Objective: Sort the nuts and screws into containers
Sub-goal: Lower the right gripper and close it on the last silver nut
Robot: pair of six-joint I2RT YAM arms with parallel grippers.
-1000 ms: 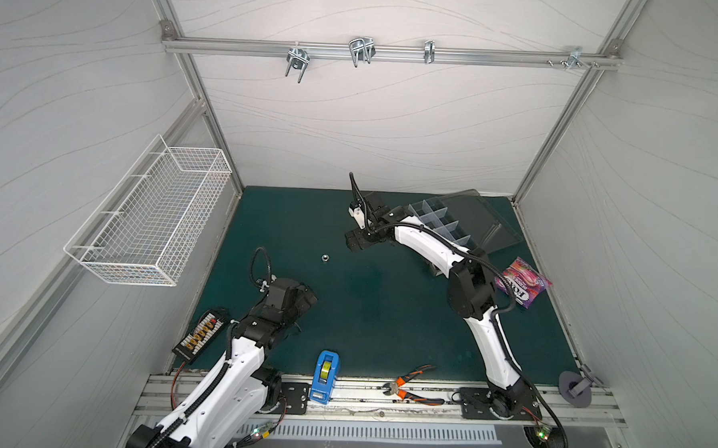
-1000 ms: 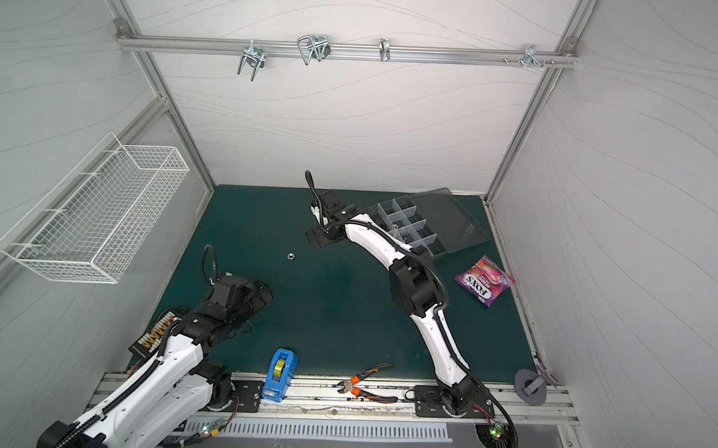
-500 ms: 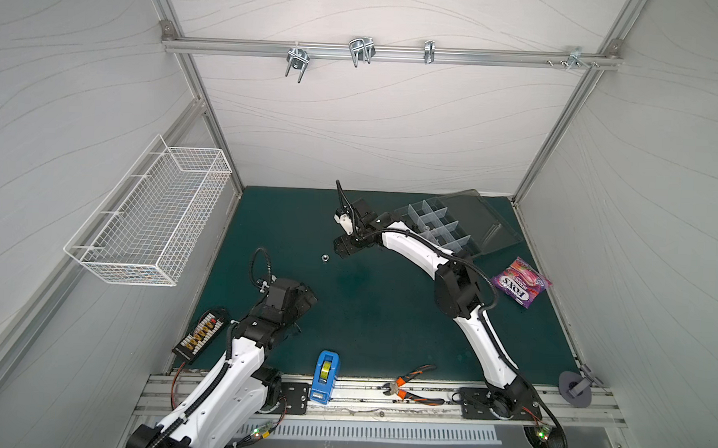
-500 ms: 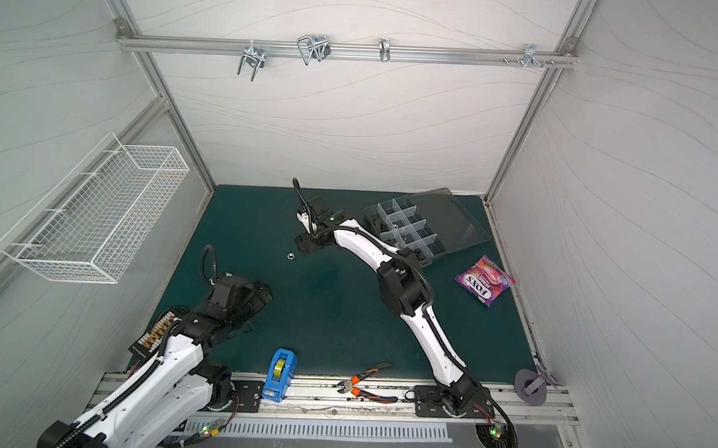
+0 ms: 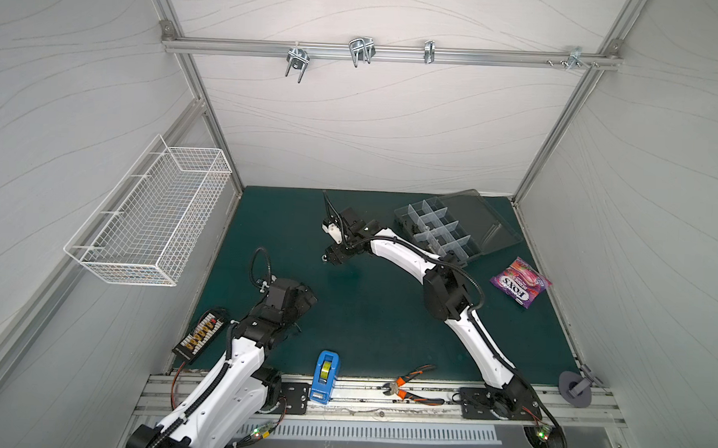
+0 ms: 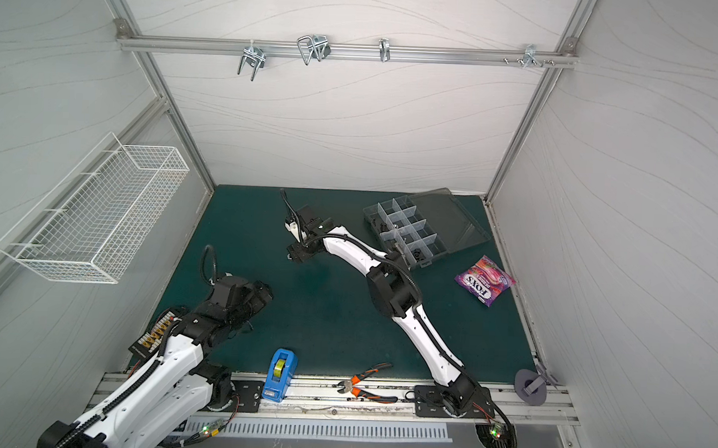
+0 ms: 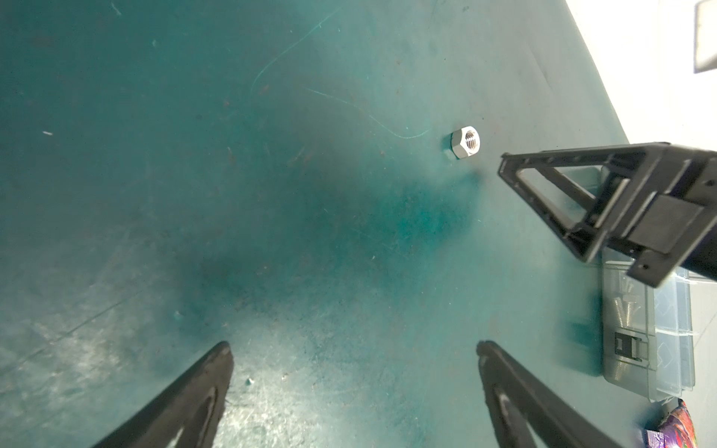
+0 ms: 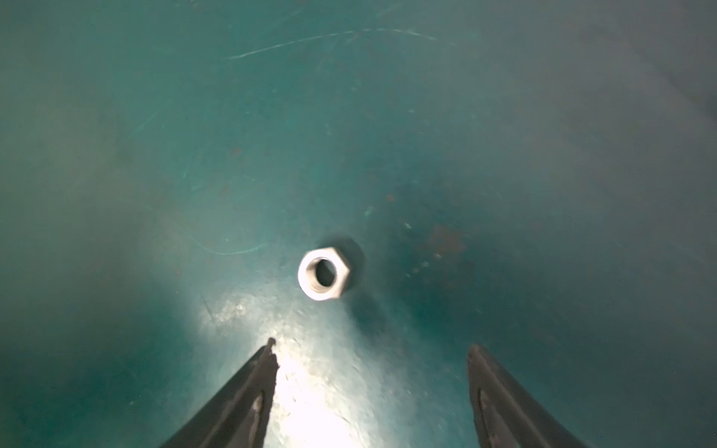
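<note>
A silver nut lies flat on the green mat, just ahead of my right gripper. That gripper is open, with nothing between its fingers. In both top views it hangs low over the mat's left-centre. The left wrist view shows the same nut beside the right gripper's fingers. My left gripper is open and empty, low at the front left. The containers are compartments of a clear grey organizer at the back right, its lid open. Silver screws show inside it.
A purple candy bag lies right of the organizer. Along the front rail sit a blue tape dispenser, orange-handled pliers and a grey disc. A white wire basket hangs on the left wall above a terminal strip.
My right arm has swung left, away from the organizer, and come down over the nut. Its jaws have narrowed somewhat. The left arm has not moved.
</note>
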